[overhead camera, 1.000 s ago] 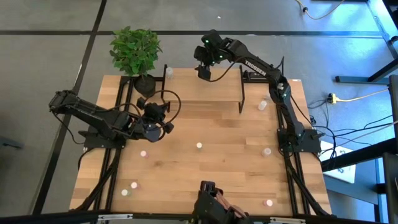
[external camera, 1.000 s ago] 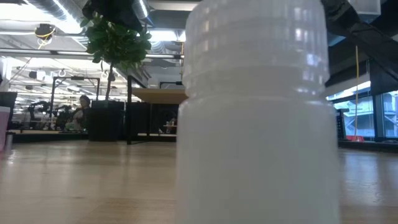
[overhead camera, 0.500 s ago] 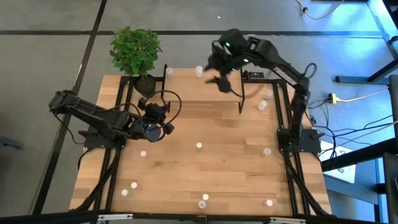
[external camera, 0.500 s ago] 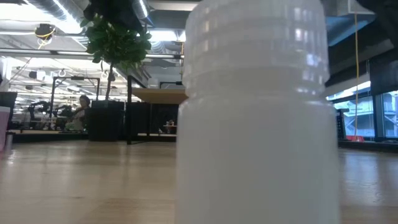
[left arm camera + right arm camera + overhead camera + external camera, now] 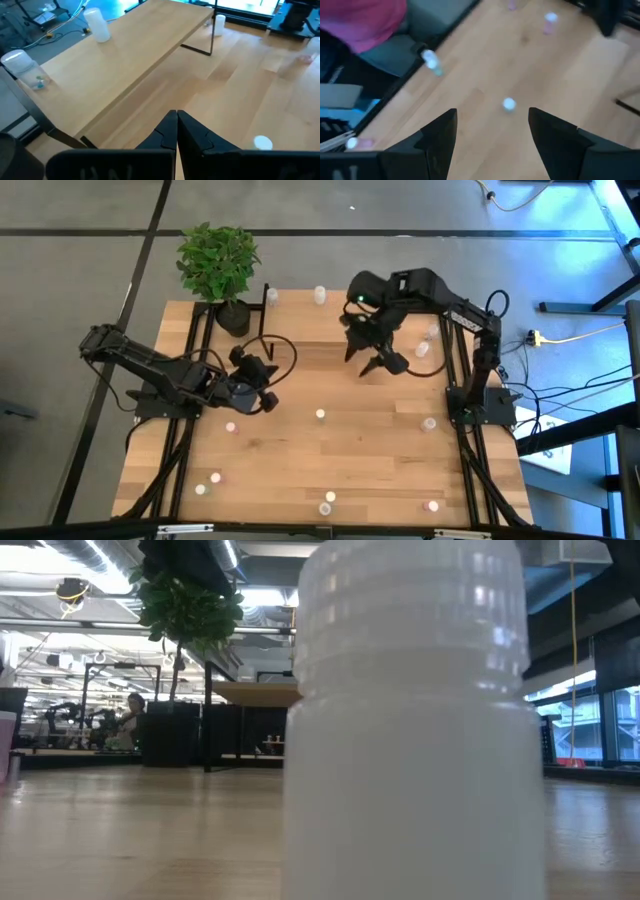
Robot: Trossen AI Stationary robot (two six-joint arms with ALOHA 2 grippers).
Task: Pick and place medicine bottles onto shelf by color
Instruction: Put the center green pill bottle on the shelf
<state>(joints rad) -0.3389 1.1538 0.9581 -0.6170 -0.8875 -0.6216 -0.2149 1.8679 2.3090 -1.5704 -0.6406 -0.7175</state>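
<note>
The shelf [image 5: 327, 325] is a light-wood board on a black frame at the table's far side. Two whitish bottles [image 5: 272, 297] [image 5: 320, 294] stand on its far edge; both show in the left wrist view [image 5: 97, 25]. Several more small bottles stand scattered on the table, such as one at mid-table [image 5: 320, 415]. My right gripper [image 5: 372, 362] is open and empty above the table, just in front of the shelf's right end; in its wrist view [image 5: 492, 135] a bottle [image 5: 508, 104] shows farther off. My left gripper [image 5: 262, 377] is shut and empty at the table's left [image 5: 176, 125].
A potted plant [image 5: 218, 265] stands at the table's far left corner. A white bottle [image 5: 415, 720] stands right in front of the low camera and hides the middle of that view. Two bottles [image 5: 422, 349] stand near the right arm's base, and others along the near edge [image 5: 331, 497].
My right gripper has drawn back from the shelf's far edge, gone over the shelf toward the table's near side and up, to in front of the shelf. A white bottle now stands on the shelf's far edge, where the gripper was.
</note>
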